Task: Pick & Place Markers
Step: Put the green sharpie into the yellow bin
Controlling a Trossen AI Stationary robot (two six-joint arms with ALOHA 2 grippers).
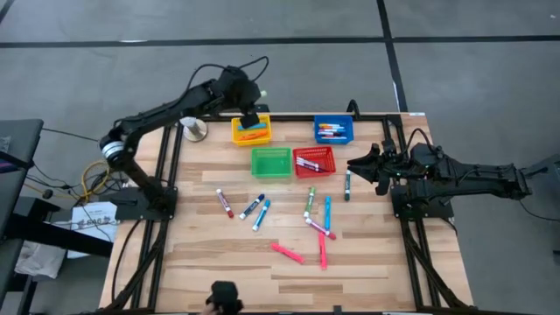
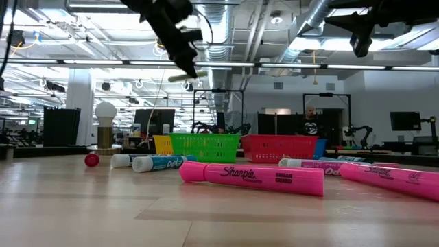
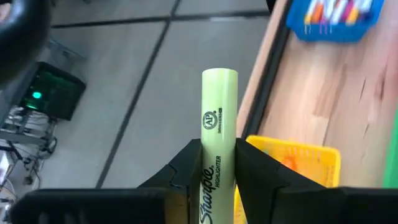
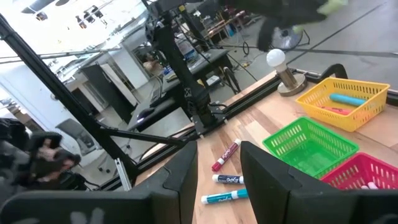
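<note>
High view: left gripper (image 1: 251,116) sits over the yellow basket (image 1: 251,131) near the table's (image 1: 201,254) far edge, left of centre. Right gripper (image 1: 366,164) hangs near the right edge, by the teal marker (image 1: 347,185). Green basket (image 1: 271,162) and red basket (image 1: 314,161) sit mid-table, blue basket (image 1: 333,129) at the far edge. Loose markers (image 1: 289,223) lie scattered over the middle and toward the near edge; two pink ones (image 1: 287,253) are nearest.

Low view: pink highlighter (image 2: 251,178) lies up front; green, red and yellow baskets stand behind it. Left gripper is raised, holding a pale marker (image 2: 182,77).

Left wrist view: fingers (image 3: 184,165) clamp a yellow-green highlighter (image 3: 216,134), above the yellow basket's edge; blue basket beyond.

Right wrist view: right fingers (image 4: 181,174) are spread apart, holding nothing, over loose markers (image 4: 225,155); yellow basket holds a blue marker (image 4: 348,99).
</note>
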